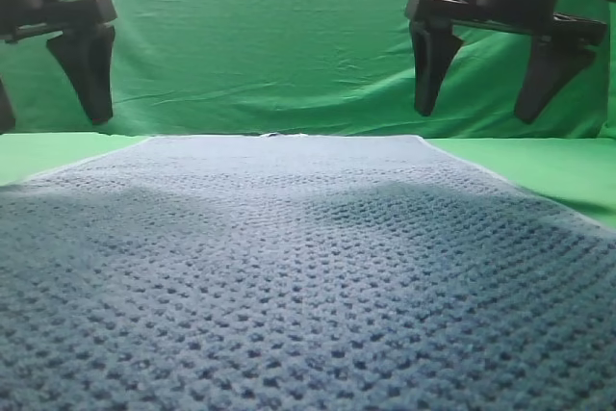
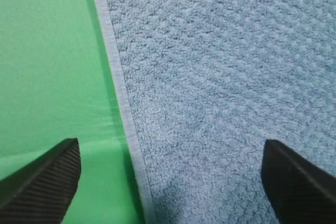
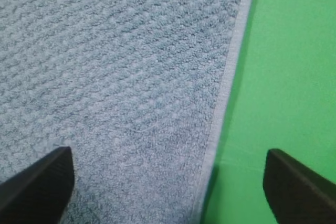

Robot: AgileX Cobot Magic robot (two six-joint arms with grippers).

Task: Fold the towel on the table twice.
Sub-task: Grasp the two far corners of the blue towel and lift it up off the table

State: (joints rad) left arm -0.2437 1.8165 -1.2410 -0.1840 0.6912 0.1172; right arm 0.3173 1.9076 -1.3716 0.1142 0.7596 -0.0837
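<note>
The blue-grey waffle-weave towel lies flat and unfolded on the green table, filling most of the exterior view. My left gripper hangs open above the towel's left side; only one finger shows fully there. In the left wrist view the open gripper straddles the towel's pale left hem, with towel to the right and table to the left. My right gripper hangs open above the right side. In the right wrist view it straddles the right hem. Both are empty.
A wrinkled green backdrop cloth stands upright behind the table. Bare green table shows beyond both long edges of the towel.
</note>
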